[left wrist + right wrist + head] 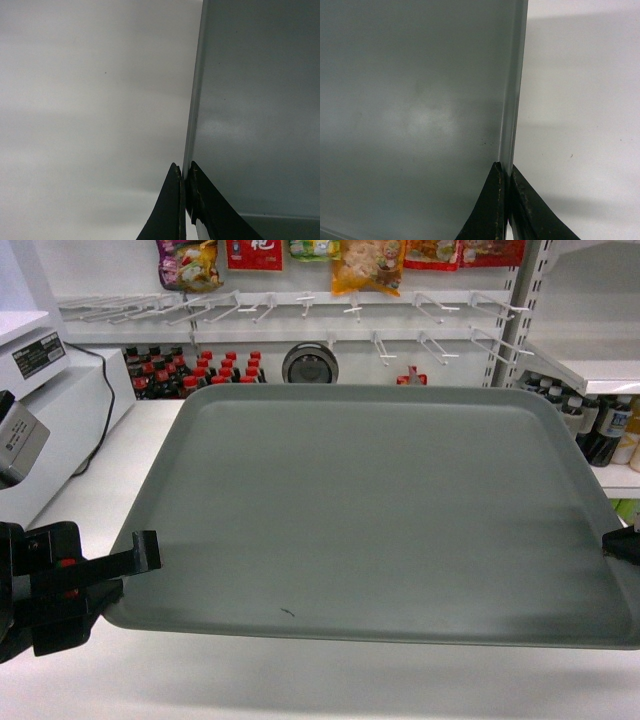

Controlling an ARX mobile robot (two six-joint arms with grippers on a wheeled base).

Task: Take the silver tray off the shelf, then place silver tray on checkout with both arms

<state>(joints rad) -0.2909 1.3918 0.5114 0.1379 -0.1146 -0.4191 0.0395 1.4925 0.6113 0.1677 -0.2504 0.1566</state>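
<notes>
Head view shows the large flat rectangular silver tray (380, 510), matte grey-green with rounded corners and a low raised rim, spread across most of the frame above the broad plain white counter (90, 480). Its surface is smooth and dull, with a small dark speck near the front edge. A soft shadow lies on the counter beneath the tray's front edge, so the tray looks lifted rather than resting flat, though contact cannot be told for sure.

At the tray's left edge, the black left gripper (148, 552) reaches in from the side, its thin fingers clamped on the rim. Left wrist view confirms it: two dark tapering fingers (172, 210) pinch the tray's thin edge (250, 125) between them. At the right edge, only the tip of the black right gripper (622, 545) shows. Right wrist view has its fingers (492, 210) likewise closed on the rim (420, 115).

Behind stand dark bottles with red caps (190, 372) and a white cash register (45, 400).
</notes>
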